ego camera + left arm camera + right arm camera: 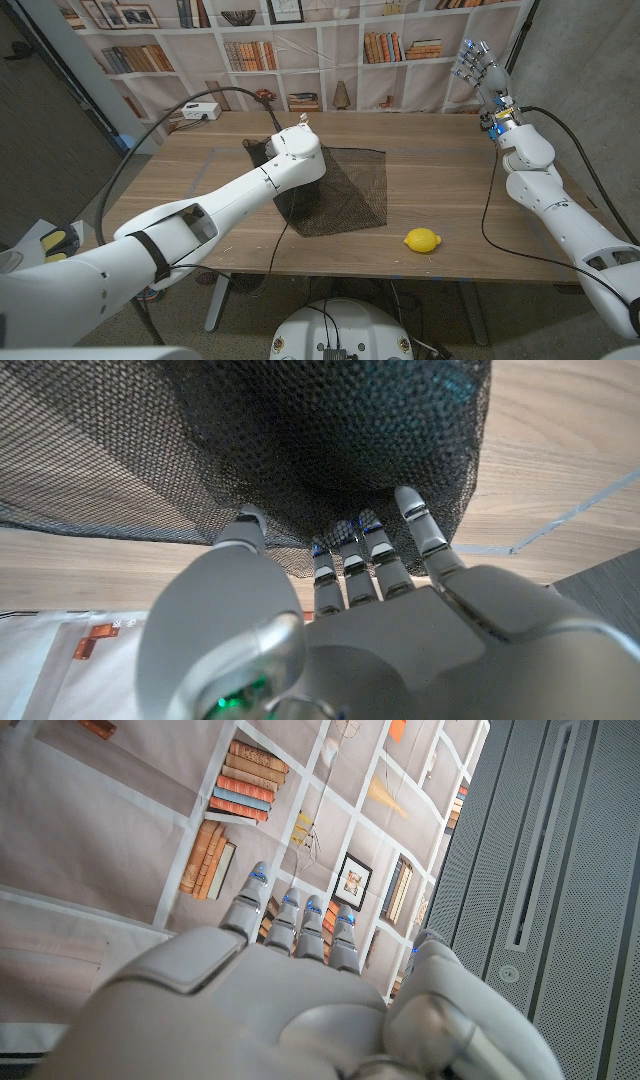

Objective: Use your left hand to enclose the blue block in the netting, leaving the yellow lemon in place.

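The fingers of the left hand reach into the edge of the black netting, their tips tucked under or into the mesh where it bunches in the left wrist view. I cannot tell whether they actually pinch the fabric or merely press against it, because the mesh hides the tips. From the head view the left hand sits over the far left part of the netting, which lies spread on the wooden surface.

The blue block is nowhere I can make out; the arm and the dark mesh cover the place where it might be, so it may already sit beneath the netting, or not.

The yellow lemon lies on the surface just beyond the netting's near right corner, apart from it but not by much. That is the first worry: if the hand drags or folds the mesh toward that side, the corner could sweep the lemon along or roll it off its spot.

The second is the mesh itself. Fingertips poking through the holes could snag, and then lifting away would pull the netting off whatever it covers.

The right hand is raised at the far right with fingers spread and nothing in them, well clear of all this.
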You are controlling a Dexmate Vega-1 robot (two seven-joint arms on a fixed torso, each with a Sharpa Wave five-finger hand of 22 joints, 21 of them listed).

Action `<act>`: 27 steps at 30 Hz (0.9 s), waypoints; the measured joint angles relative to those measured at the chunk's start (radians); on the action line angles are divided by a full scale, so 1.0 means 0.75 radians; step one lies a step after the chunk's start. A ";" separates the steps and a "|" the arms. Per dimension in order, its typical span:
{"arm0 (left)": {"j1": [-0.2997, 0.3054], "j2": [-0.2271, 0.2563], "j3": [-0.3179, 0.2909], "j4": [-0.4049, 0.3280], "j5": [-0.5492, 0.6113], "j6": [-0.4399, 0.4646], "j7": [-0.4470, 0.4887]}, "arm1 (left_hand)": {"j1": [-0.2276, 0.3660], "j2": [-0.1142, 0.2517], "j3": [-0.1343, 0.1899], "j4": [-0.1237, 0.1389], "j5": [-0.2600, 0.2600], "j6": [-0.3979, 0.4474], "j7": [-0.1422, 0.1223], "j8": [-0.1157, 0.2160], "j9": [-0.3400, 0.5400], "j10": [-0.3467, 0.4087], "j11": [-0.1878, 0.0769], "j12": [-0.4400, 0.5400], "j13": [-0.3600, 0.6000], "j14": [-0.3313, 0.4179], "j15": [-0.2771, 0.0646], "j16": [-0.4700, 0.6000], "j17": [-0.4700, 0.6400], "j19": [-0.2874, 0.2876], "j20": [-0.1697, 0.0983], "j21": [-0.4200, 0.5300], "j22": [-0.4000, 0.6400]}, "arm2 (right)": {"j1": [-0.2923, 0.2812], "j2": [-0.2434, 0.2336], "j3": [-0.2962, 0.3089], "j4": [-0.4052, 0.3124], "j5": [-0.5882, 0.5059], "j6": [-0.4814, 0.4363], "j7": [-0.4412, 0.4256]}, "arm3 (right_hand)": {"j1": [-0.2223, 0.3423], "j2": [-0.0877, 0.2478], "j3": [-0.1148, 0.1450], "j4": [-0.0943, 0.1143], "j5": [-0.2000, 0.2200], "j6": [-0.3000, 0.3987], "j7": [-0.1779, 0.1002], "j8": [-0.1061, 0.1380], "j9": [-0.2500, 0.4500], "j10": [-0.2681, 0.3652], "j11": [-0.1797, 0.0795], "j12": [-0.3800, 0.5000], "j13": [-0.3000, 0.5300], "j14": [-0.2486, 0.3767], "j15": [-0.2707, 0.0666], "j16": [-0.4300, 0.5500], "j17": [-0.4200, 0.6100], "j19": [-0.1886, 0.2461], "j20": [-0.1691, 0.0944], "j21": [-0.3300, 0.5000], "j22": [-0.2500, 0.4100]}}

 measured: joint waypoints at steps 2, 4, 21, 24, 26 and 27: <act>0.000 -0.004 0.000 0.006 0.102 0.002 -0.088 | 0.000 0.000 0.000 0.000 0.000 -0.007 -0.007 0.000 0.000 0.000 0.000 0.000 0.000 0.000 0.000 0.000 0.000 0.000 0.000 0.000 0.000 | -0.002 0.000 0.000 -0.002 -0.001 -0.003 -0.004 | 0.000 0.000 0.000 0.000 0.000 0.000 0.000 0.000 0.000 0.000 0.000 0.000 0.000 0.000 0.000 0.000 0.000 0.000 0.000 0.000 0.000; -0.001 -0.008 0.000 0.009 0.193 0.002 -0.142 | 0.000 0.000 0.000 0.000 0.000 -0.007 -0.007 0.000 0.000 0.000 0.000 0.000 0.000 0.006 -0.006 0.000 -0.004 0.005 0.005 -0.010 0.000 | -0.003 -0.001 -0.001 -0.004 -0.002 -0.005 -0.007 | 0.000 0.000 0.000 0.000 0.000 0.000 0.000 0.000 0.000 0.000 0.000 0.000 0.000 0.000 0.000 0.000 0.000 0.000 0.000 0.000 0.000; 0.062 -0.142 -0.206 0.072 1.011 -0.154 -0.542 | -0.007 0.007 0.006 -0.006 0.000 0.008 -0.002 0.000 -0.006 0.020 -0.010 0.009 0.000 0.062 -0.019 0.011 -0.012 0.033 0.005 -0.010 0.004 | -0.004 0.002 -0.005 -0.001 -0.010 -0.007 -0.017 | 0.000 0.000 0.004 -0.004 0.000 0.005 0.005 0.000 0.000 0.000 0.000 0.000 0.000 0.000 0.000 0.000 0.000 0.000 0.000 0.000 0.000; 0.080 -0.176 -0.265 0.100 1.134 -0.195 -0.586 | -0.007 0.007 0.006 -0.006 0.000 0.013 0.003 0.001 -0.006 0.037 -0.012 0.010 0.004 0.068 -0.025 0.011 -0.012 0.033 0.005 -0.021 0.004 | 0.002 0.004 -0.008 0.002 -0.013 -0.007 -0.017 | 0.000 0.000 0.004 -0.004 0.000 0.005 0.005 0.000 0.000 0.000 0.000 0.000 0.000 0.000 0.000 0.000 0.000 0.000 0.000 0.000 0.000; 0.087 -0.191 -0.292 0.114 1.187 -0.215 -0.602 | -0.014 0.014 0.006 -0.006 0.000 0.016 0.005 0.006 -0.006 0.045 -0.006 0.017 0.004 0.070 -0.027 0.011 -0.012 0.041 -0.002 -0.021 0.004 | 0.003 0.004 -0.009 0.002 -0.014 -0.007 -0.017 | 0.000 0.000 0.004 -0.004 0.000 0.005 0.005 0.000 0.000 0.000 0.000 0.000 0.000 0.000 0.000 0.000 0.000 0.000 0.000 0.000 0.000; 0.094 -0.205 -0.317 0.129 1.214 -0.227 -0.610 | -0.014 0.014 0.006 -0.006 0.000 0.018 0.008 0.006 -0.006 0.051 -0.012 0.017 0.003 0.074 -0.022 0.011 -0.012 0.045 0.002 -0.021 0.004 | 0.004 0.004 -0.010 0.003 -0.016 -0.007 -0.018 | 0.000 0.000 0.004 -0.004 0.000 0.005 0.005 0.000 0.000 0.000 0.000 0.000 0.000 0.000 0.000 0.000 0.000 0.000 0.000 0.000 0.000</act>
